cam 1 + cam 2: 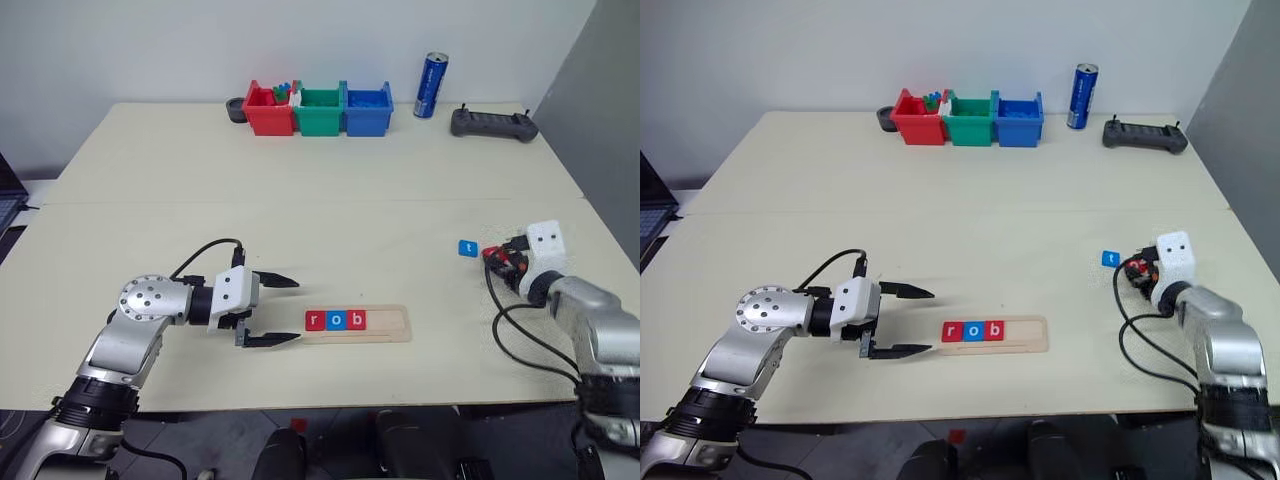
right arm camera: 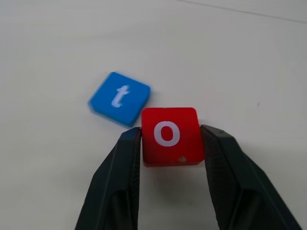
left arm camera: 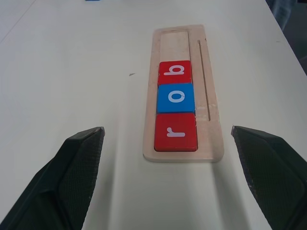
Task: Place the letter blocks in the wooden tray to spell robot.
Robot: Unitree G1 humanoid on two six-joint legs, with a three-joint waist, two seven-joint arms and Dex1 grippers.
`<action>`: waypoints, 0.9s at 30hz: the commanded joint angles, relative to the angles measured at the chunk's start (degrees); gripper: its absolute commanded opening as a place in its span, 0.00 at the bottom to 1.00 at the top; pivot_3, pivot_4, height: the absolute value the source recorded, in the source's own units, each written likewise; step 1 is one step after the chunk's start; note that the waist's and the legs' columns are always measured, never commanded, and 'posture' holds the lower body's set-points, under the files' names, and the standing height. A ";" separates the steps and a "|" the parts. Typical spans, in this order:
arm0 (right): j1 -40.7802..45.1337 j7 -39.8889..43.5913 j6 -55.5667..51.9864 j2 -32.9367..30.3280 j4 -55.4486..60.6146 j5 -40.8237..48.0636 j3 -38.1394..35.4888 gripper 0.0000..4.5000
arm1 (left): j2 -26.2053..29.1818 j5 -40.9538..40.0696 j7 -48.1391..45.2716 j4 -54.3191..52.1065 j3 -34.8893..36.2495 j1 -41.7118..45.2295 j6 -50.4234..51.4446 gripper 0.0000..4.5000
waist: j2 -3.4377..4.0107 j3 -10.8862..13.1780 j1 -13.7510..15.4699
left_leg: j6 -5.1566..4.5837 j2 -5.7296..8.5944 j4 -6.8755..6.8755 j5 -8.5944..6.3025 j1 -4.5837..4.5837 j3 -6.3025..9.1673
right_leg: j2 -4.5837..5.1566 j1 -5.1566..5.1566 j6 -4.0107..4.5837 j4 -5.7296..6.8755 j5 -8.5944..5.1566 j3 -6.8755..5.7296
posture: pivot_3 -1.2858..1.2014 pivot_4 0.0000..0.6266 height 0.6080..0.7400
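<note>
Your right gripper (image 2: 169, 143) is clamped on the red o block (image 2: 169, 135), low in the right wrist view, the blue t block (image 2: 120, 98) just beside. The left gripper (image 1: 272, 310) gapes empty beside the wooden tray (image 1: 392, 323), lower centre, holding r, o, b (image 1: 337, 320). Next: carry o to the slot after b; bare tabletop (image 1: 330, 215) lies between.

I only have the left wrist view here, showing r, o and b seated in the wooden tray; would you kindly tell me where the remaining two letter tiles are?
Observer: The right pincer is shut on the small red square o tile.
Operator: Thank you. And the t?
Observer: The small blue square t tile lies flat on the pale table, beside that pincer.
Operator: Is the left pincer holding anything?
Observer: No, the left pincer is open at the r end of the long pale wooden tray.
</note>
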State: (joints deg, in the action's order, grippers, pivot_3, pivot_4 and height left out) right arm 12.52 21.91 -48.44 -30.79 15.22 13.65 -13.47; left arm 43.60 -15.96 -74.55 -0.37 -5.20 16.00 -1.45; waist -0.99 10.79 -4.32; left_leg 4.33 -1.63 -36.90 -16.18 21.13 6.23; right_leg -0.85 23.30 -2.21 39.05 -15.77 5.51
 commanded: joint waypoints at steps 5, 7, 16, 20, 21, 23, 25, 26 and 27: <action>-17.31 -13.09 -16.04 14.93 33.92 2.35 5.05 0.33 | -0.09 -1.04 -1.05 -0.09 0.21 1.24 -0.25 1.00 | 0.02 -0.02 0.04 | 0.01 -0.04 -0.02 0.01 -0.04 -0.01 | -0.05 -0.02 -0.26 0.01 -0.16 0.01 | 0.52 0.24 1.00; -20.17 -16.09 -17.43 18.54 36.77 1.61 8.41 0.33 | -0.46 -0.83 -1.50 0.78 -0.20 2.07 -0.63 1.00 | 0.01 -0.02 0.04 | 0.02 -0.04 -0.05 0.01 -0.04 -0.06 | -0.04 -0.01 -0.27 -0.01 -0.16 0.04 | 0.52 0.24 1.00; -20.17 -22.80 -14.15 26.33 34.89 -1.28 11.29 0.41 | -1.01 -0.41 -2.47 2.71 -0.27 2.95 -2.01 1.00 | -0.03 -0.05 -0.13 | 0.03 -0.06 -0.03 0.02 -0.09 -0.09 | -0.05 -0.02 -0.26 -0.03 -0.22 0.06 | 0.52 0.24 1.00; -17.02 -23.86 -13.68 29.10 35.59 -0.83 9.74 0.70 | -0.77 -0.33 -2.26 2.53 0.16 2.18 -2.47 1.00 | -0.03 -0.05 -0.13 | 0.03 -0.06 -0.01 0.01 -0.08 -0.09 | -0.04 -0.01 -0.25 -0.04 -0.22 0.07 | 0.52 0.24 1.00; -15.70 -23.93 -14.08 29.28 35.94 -0.69 9.38 0.79 | -0.73 -0.32 -2.14 2.55 0.23 2.02 -2.57 1.00 | -0.02 -0.04 -0.15 | 0.03 -0.06 -0.02 0.01 -0.08 -0.08 | -0.04 -0.01 -0.25 -0.04 -0.22 0.06 | 0.52 0.24 1.00; -13.75 -24.02 -14.97 29.49 36.35 -0.57 8.76 0.94 | -0.70 -0.28 -1.95 2.57 0.31 1.83 -2.68 1.00 | -0.03 -0.04 -0.24 | 0.03 -0.06 -0.02 0.01 -0.09 -0.09 | -0.05 -0.01 -0.25 -0.04 -0.22 0.06 | 0.52 0.24 1.00; -10.99 -22.11 -14.31 27.91 36.19 0.31 7.70 0.99 | -0.72 -0.16 -1.65 2.66 0.44 1.69 -2.85 1.00 | -0.02 -0.04 -0.31 | 0.03 -0.06 -0.01 0.01 -0.08 -0.06 | -0.05 -0.01 -0.25 -0.04 -0.22 0.04 | 0.52 0.24 1.00; -9.42 -19.58 -13.58 25.49 35.49 1.18 6.92 0.99 | -0.71 -0.12 -1.53 2.71 0.51 1.56 -2.97 1.00 | -0.02 -0.04 -0.33 | 0.02 -0.06 -0.01 0.01 -0.08 -0.06 | -0.05 -0.01 -0.25 -0.04 -0.22 0.04 | 0.52 0.24 1.00; -8.14 -16.94 -12.88 22.82 34.58 2.01 6.12 0.99 | -0.71 -0.08 -1.43 2.76 0.55 1.45 -3.11 1.00 | -0.02 -0.04 -0.33 | 0.02 -0.05 -0.02 0.01 -0.07 -0.09 | -0.04 -0.01 -0.25 -0.05 -0.22 0.06 | 0.52 0.24 1.00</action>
State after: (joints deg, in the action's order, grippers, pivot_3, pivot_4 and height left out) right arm 2.55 1.34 -63.15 -5.32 48.69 14.04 -5.47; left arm 42.53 -15.84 -76.53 2.92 -5.93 17.71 -3.37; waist -1.01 10.75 -4.65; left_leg 4.36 -1.66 -36.92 -16.17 21.08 6.14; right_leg -0.86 23.29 -2.45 38.99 -15.98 5.57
